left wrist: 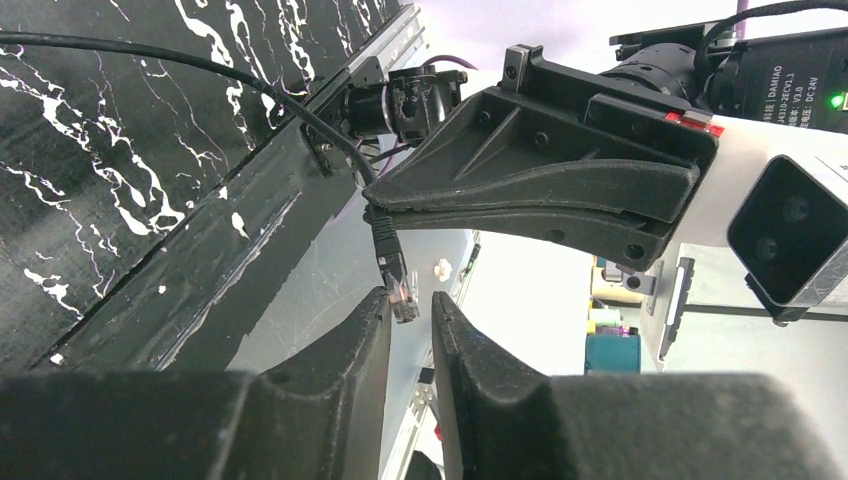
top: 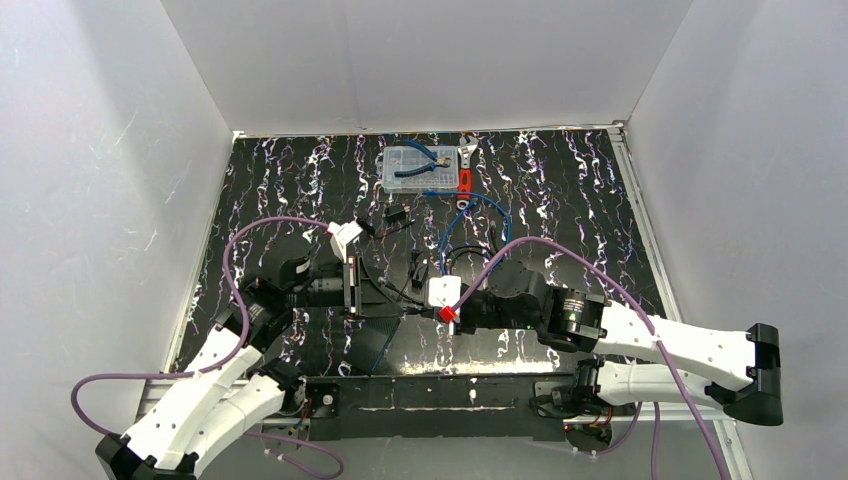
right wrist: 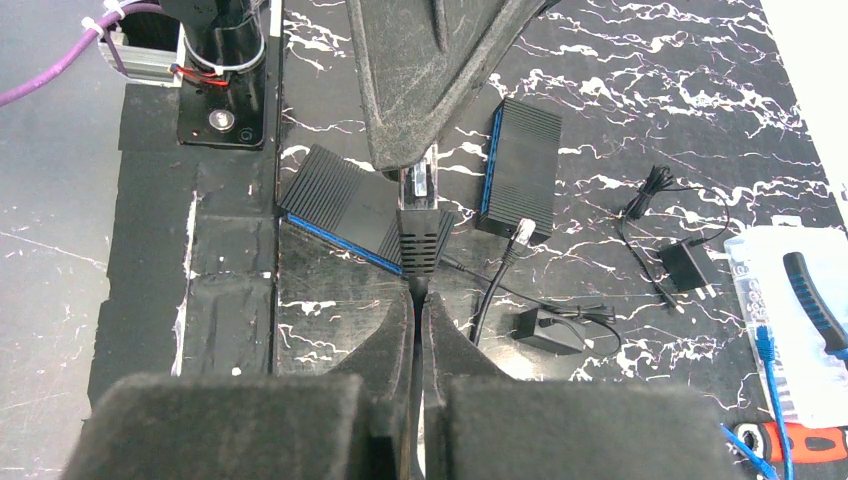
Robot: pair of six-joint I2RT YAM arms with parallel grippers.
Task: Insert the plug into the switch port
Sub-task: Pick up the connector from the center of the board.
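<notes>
- Left end effector [left wrist: 410,308]: narrow, fingertips on either side of the clear plug [left wrist: 404,295]; cannot tell whether clamped on it or just short of contact.
- Right end effector [right wrist: 415,300]: closed on the black cable [left wrist: 200,68] just behind the plug's boot; holds the plug off the desk [right wrist: 650,120] and end-out, presented to the left fingers.
- Reads as a hand-over: easier to steer by the stiff plug body than by limp cable.
- Plug in the air between the two arms, not at any socket.
- Two flat black boxes on the desk below: near box [right wrist: 345,205] just under the plug, far box [right wrist: 522,160] beside it.
- Sockets not discernible from here, so cannot tell which edge carries the switch port.
- Insertion apparently not yet begun; calls for lining the plug up with a box edge first.
</notes>
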